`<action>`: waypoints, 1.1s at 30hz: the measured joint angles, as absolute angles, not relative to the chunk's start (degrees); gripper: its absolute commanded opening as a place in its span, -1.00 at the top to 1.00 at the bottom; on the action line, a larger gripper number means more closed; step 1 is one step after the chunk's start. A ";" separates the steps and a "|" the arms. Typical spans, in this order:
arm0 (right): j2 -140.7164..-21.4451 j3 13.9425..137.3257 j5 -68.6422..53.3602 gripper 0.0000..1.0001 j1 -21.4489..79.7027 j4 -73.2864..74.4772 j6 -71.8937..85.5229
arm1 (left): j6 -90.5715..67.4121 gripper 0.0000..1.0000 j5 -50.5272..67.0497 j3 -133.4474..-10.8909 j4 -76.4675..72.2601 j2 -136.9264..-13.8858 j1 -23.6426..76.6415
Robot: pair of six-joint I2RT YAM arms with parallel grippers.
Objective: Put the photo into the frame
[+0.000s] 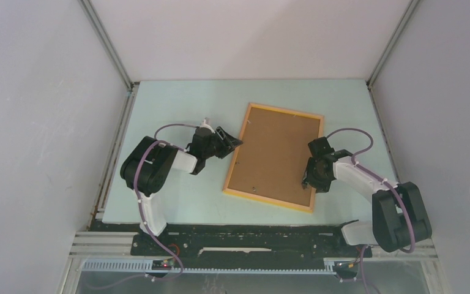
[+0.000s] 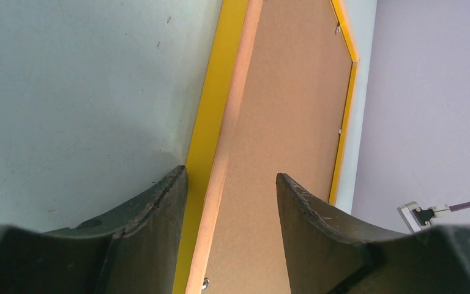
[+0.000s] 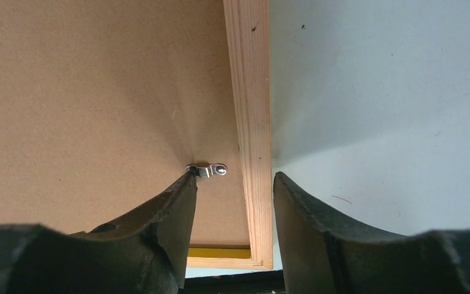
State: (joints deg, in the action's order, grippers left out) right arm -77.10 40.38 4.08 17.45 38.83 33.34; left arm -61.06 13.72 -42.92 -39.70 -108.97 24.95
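Between the fingers of the right gripper (image 3: 235, 174) lies the right long rail of the frame (image 1: 268, 200). One finger (image 3: 165, 214) rests its tip at a small metal clip (image 3: 208, 169) on the backing board (image 1: 275, 153), and the other finger stands over the table (image 1: 177, 110), just beside the outer edge of the rail. The jaws are parted, and a strip of board shows between the rail and the inner finger, so nothing is clamped.

The left gripper (image 2: 231, 177) stands in the same way across the left long rail. One finger is on the table side, close to the yellow flank. The other is over the board. These jaws are parted too, wider than the rail, and they grasp nothing.

The frame lies with its back up on the pale green table, in the middle and a little to the right. It is turned slightly, so its far end leans to the right. The outer sides are bright yellow-orange, and the back face of the rails is pale raw wood with fine grain. The plain brown board fills the opening. Small metal clips sit along the inner edges. In the top view, the left gripper meets the frame at the far half of the left side, and the right gripper is near the near right corner.
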 measured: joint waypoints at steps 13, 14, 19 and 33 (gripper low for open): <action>-78.37 40.71 5.63 0.34 18.13 38.74 34.26 | -61.08 -0.17 13.80 -42.85 -39.72 -108.97 24.88; -78.37 40.71 5.76 0.40 18.13 38.81 34.30 | -61.08 -0.17 13.82 -42.85 -39.72 -108.97 24.84; -78.19 40.84 7.03 0.38 17.91 39.22 36.05 | -61.39 -0.17 13.91 -42.85 -40.01 -108.97 24.36; -76.95 40.05 5.58 -0.36 17.74 37.30 36.49 | -61.52 -0.17 13.76 -42.83 -40.25 -108.97 24.03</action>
State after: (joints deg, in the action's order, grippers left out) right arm -76.95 40.05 5.58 17.74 37.30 36.49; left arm -61.52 13.76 -42.83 -40.25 -108.97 24.03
